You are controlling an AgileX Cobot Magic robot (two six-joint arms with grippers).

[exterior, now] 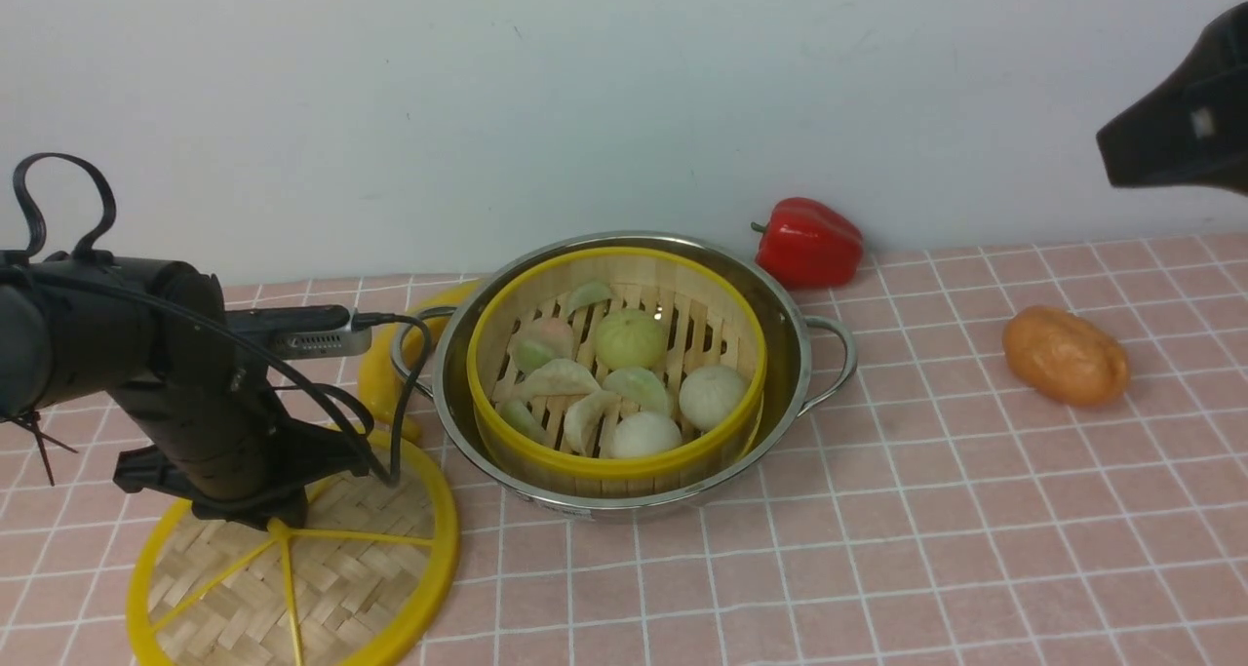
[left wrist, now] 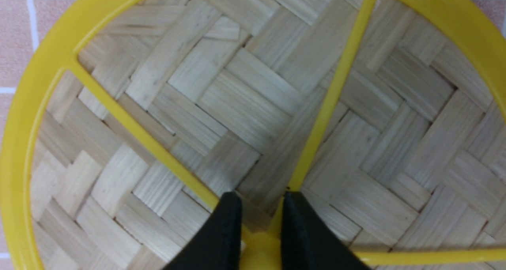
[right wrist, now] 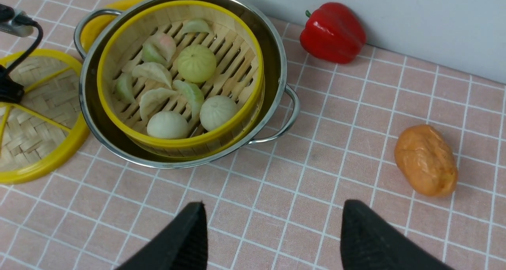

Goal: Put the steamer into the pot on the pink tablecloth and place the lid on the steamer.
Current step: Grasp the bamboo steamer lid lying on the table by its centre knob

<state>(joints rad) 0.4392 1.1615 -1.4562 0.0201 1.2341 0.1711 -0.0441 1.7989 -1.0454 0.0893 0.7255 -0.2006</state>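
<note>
The steamer [exterior: 614,456], a bamboo basket with yellow rims and pale buns and dumplings inside, sits in the steel pot [exterior: 785,339] on the pink tablecloth [exterior: 877,549]. The lid [exterior: 341,568], a flat woven disc with a yellow rim and spokes, lies on the cloth to the pot's left. My left gripper [left wrist: 259,197] points down at the lid's centre, its fingers [left wrist: 227,226] pressed on either side of the yellow hub [left wrist: 261,244]. My right gripper [right wrist: 272,210] hangs open and empty above the cloth to the right of the pot, nearer than it.
A red bell pepper [exterior: 807,242] lies by the back wall, right of the pot. An orange lumpy item [exterior: 1066,356] rests on the cloth further right. A yellow curved object [exterior: 382,378] lies behind the pot's left handle. The left arm's cable [exterior: 409,393] hangs beside that handle.
</note>
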